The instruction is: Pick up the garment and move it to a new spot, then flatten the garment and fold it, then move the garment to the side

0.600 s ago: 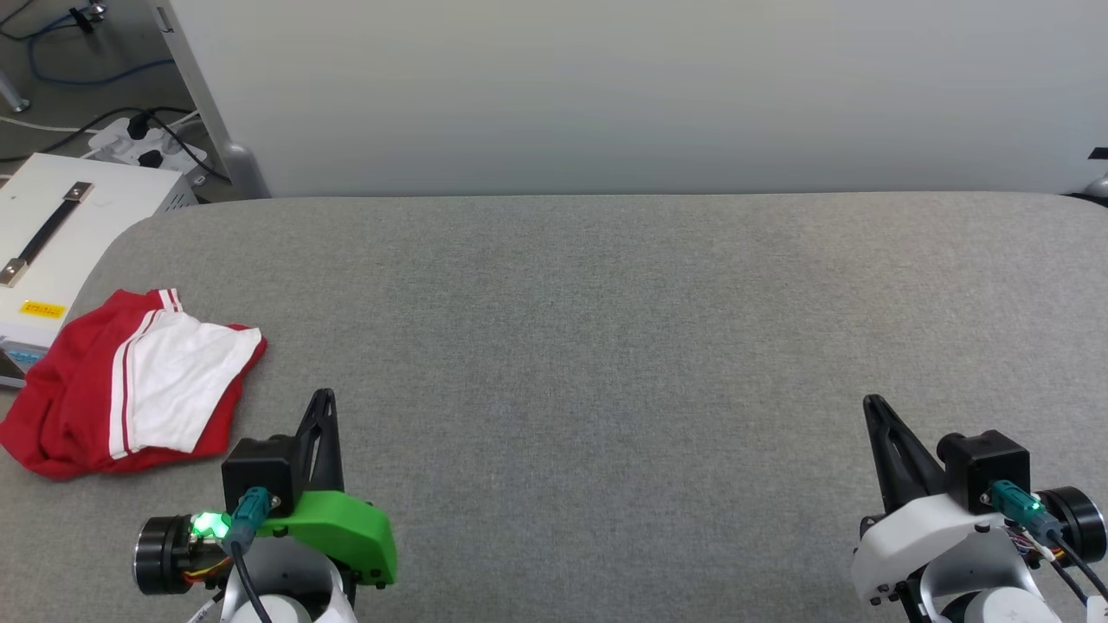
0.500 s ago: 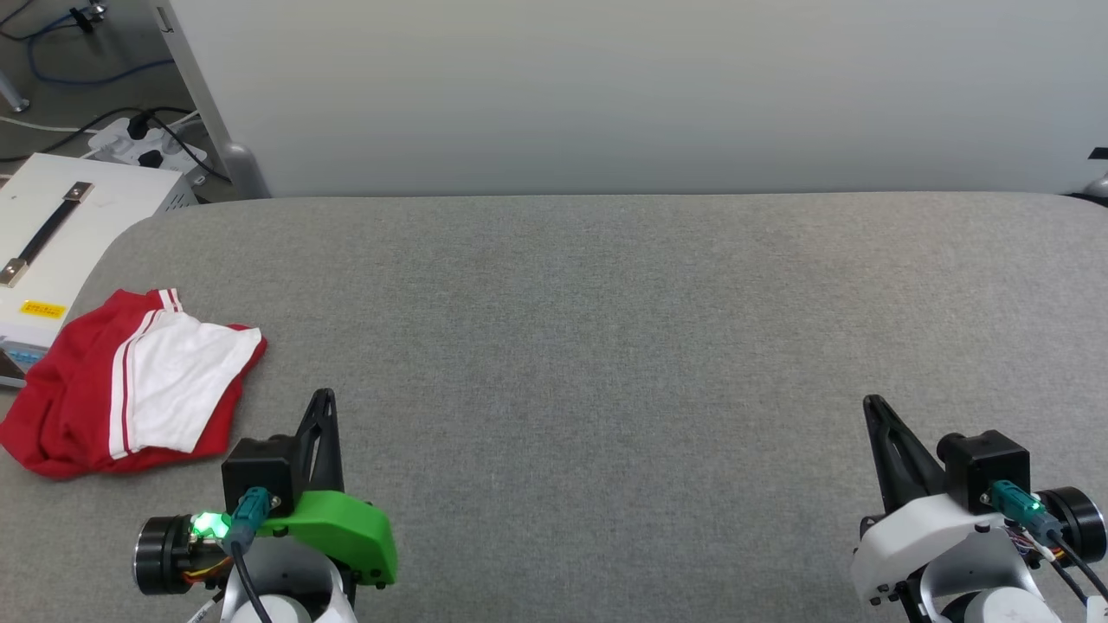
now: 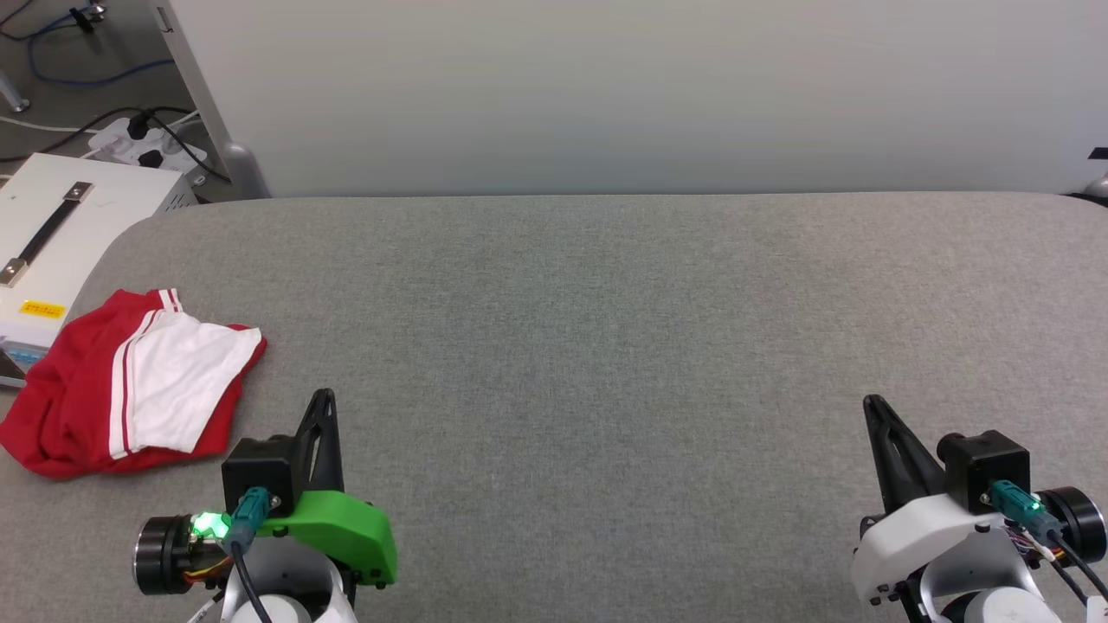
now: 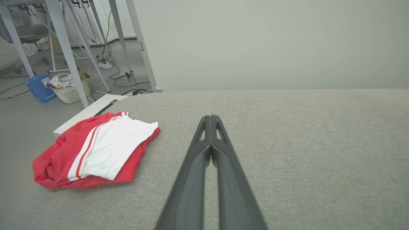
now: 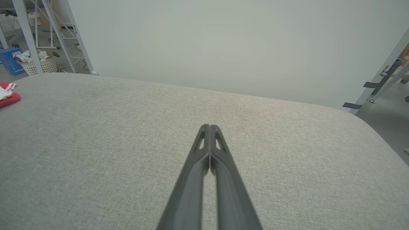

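The garment (image 3: 130,385) lies folded in a small bundle at the left edge of the grey fabric table (image 3: 606,329), red with a white sleeve on top. The left wrist view has the garment (image 4: 96,150) ahead and to the left, and the right wrist view catches a corner of the garment (image 5: 8,94) at its far left. My left gripper (image 3: 322,400) hovers just right of the bundle, fingers pressed together, holding nothing. In the left wrist view the left gripper (image 4: 211,118) is shut. My right gripper (image 3: 872,405) rests at the lower right, also shut and empty, as the right gripper (image 5: 209,127) confirms.
A white box (image 3: 61,234) with a dark handle stands off the table's left edge beside the garment. A power strip and cables (image 3: 143,143) lie on the floor behind it. A pale wall (image 3: 640,95) backs the table. A laundry basket (image 4: 68,92) stands on the floor.
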### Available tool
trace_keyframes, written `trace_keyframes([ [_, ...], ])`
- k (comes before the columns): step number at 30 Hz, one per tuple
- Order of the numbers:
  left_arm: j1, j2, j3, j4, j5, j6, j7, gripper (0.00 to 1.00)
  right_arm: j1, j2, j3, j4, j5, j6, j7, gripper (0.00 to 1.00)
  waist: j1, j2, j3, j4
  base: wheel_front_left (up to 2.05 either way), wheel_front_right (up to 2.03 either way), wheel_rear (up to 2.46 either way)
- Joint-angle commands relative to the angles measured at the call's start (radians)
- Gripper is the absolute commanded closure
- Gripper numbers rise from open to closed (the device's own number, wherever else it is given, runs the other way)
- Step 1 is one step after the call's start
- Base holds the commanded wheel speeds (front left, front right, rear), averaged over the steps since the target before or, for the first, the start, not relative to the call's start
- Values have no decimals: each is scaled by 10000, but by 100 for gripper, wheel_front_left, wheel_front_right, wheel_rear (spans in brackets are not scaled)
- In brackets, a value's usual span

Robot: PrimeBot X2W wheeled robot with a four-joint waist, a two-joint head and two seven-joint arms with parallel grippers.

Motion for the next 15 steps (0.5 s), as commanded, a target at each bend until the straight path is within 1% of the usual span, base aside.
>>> trace_keyframes([
  [1, 0, 0, 2, 0, -2, 0, -1, 0, 0, 0, -1, 0, 0, 0, -1, 0, 0, 0, 0, 0, 0, 0, 0],
  [15, -29, -2, -77, -71, -43, 113, -216, 0, -57, 9, -66, -84, 291, 0, -215, 0, 0, 0, 43, -5, 0, 0, 0],
])
